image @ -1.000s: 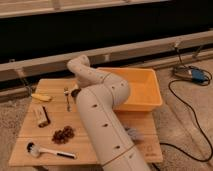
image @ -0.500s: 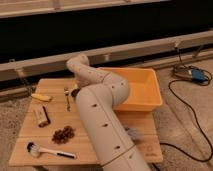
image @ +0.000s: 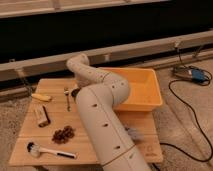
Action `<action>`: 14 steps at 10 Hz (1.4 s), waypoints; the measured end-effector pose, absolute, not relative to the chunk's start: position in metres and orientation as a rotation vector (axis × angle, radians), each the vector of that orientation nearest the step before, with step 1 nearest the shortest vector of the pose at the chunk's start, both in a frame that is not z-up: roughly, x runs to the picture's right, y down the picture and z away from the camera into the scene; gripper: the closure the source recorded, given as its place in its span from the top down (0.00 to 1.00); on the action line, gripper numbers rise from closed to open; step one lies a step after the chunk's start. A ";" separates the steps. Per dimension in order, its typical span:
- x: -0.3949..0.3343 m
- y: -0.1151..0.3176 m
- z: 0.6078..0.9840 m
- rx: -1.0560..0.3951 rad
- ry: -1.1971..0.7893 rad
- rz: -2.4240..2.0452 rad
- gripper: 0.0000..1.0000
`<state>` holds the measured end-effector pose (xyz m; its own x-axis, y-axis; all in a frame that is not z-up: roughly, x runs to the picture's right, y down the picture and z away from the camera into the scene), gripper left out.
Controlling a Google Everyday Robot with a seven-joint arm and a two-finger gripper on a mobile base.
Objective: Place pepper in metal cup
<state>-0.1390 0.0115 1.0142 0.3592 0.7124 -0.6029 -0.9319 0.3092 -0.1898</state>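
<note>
My white arm (image: 102, 107) rises from the bottom of the camera view, bends at an elbow over the table's back edge and comes down to the left of the yellow tub. My gripper (image: 75, 93) shows only as a small dark shape at the arm's end, low over the wooden table (image: 90, 142), just right of a metal utensil. The pepper is not in view. The metal cup is not in view; the arm may hide it.
A large yellow tub (image: 142, 90) stands at the table's back right. A yellow banana-like thing (image: 41, 97), a metal utensil (image: 67, 98), a small tan block (image: 42, 115), a brown cluster (image: 63, 134) and a white-handled brush (image: 47, 149) lie on the left half. A cable and blue device (image: 195, 75) lie on the floor at right.
</note>
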 end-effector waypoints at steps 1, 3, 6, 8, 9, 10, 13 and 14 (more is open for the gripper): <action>-0.139 0.009 1.012 -0.565 0.450 1.137 0.31; -0.133 0.008 1.010 -0.561 0.459 1.136 0.09; -0.134 0.008 1.008 -0.567 0.462 1.136 0.00; -0.140 -0.005 1.002 -0.558 0.427 1.114 0.00; -0.143 -0.022 0.994 -0.545 0.394 1.096 0.00; -0.143 -0.042 0.982 -0.530 0.369 1.077 0.00; -0.154 -0.100 0.951 -0.475 0.301 1.000 0.00; -0.161 -0.118 0.941 -0.450 0.270 0.970 0.00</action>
